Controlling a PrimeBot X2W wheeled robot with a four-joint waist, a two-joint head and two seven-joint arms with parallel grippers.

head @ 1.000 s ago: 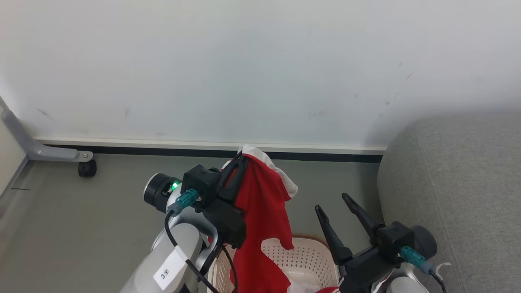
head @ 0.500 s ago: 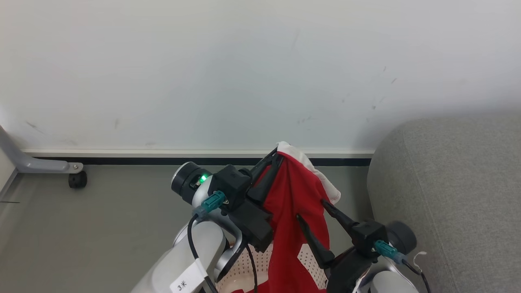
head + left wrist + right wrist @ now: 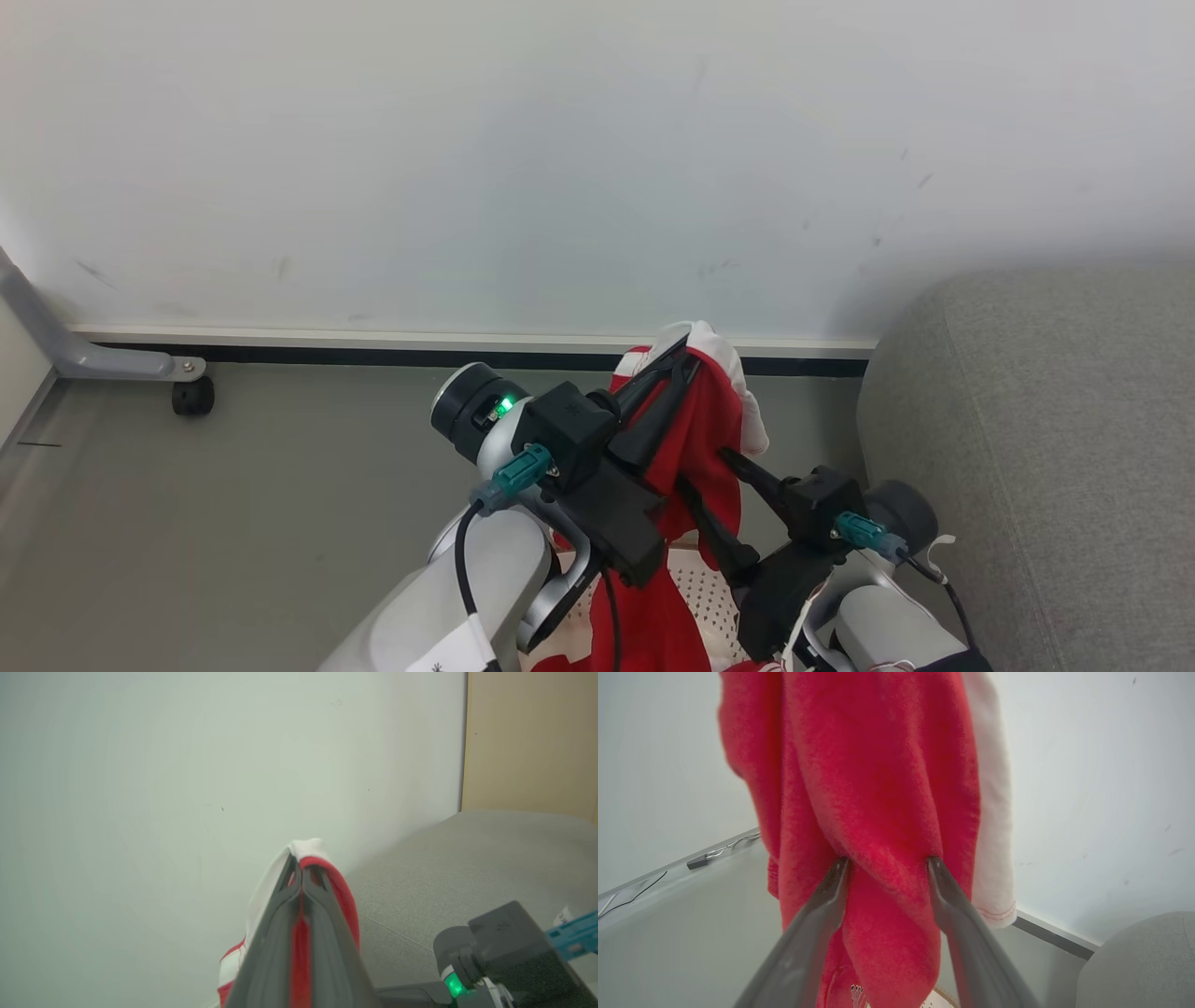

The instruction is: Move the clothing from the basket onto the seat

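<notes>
Head view, L to R: grey frame leg w/ black caster (image 3: 191,397) on the floor by the wall. Left gripper (image 3: 689,353) is clamped tight on the top edge of the red-and-white clothing (image 3: 709,434), which hangs down over the basket (image 3: 702,590). Right gripper (image 3: 702,469) is just beside it, fingers spread wide w/ a fold of the hanging cloth between them, tips touching fabric. Seat (image 3: 1046,448) is at far right, apart from the garment.

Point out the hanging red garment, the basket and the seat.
red garment (image 3: 878,788), right wrist view, middle of the hanging red fabric.
basket (image 3: 700,593), head view, perforated white wall.
seat (image 3: 1046,448), head view, grey upholstered surface.
</notes>
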